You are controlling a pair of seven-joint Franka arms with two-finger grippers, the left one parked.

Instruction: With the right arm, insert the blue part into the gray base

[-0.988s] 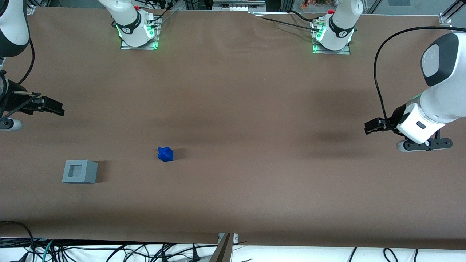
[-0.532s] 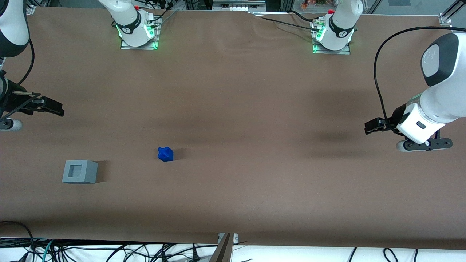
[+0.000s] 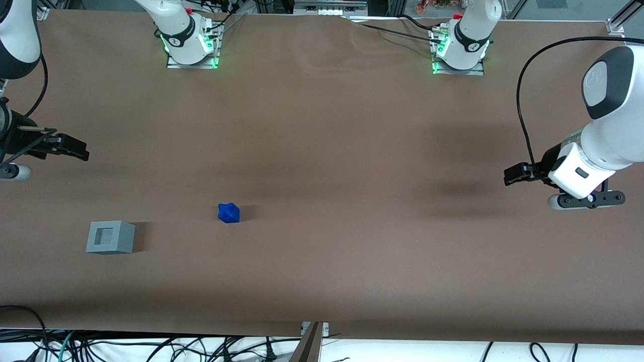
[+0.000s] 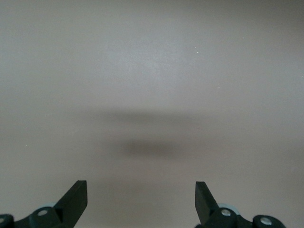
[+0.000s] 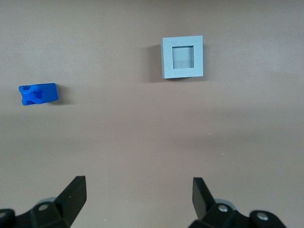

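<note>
The small bright-blue plastic part [image 3: 229, 212], lumpy and angular, lies loose on the brown paper-covered desk [image 3: 352, 261], nearer the front edge than the middle and toward the working arm's end. The wrist view shows it [image 5: 38, 94] on its side, with nothing touching it. The light-gray plastic cube base [image 3: 110, 237] stands upright a little closer to the front edge and closer to the working arm's end of the desk, well apart from the blue part; the square recess in its top face [image 5: 183, 57] holds nothing. Farther from the front camera, at the edge of the desk on the working arm's end, the right arm's black two-finger gripper [image 3: 68, 147] hangs above the surface, its fingers [image 5: 73, 194] spread wide and holding nothing.
</note>
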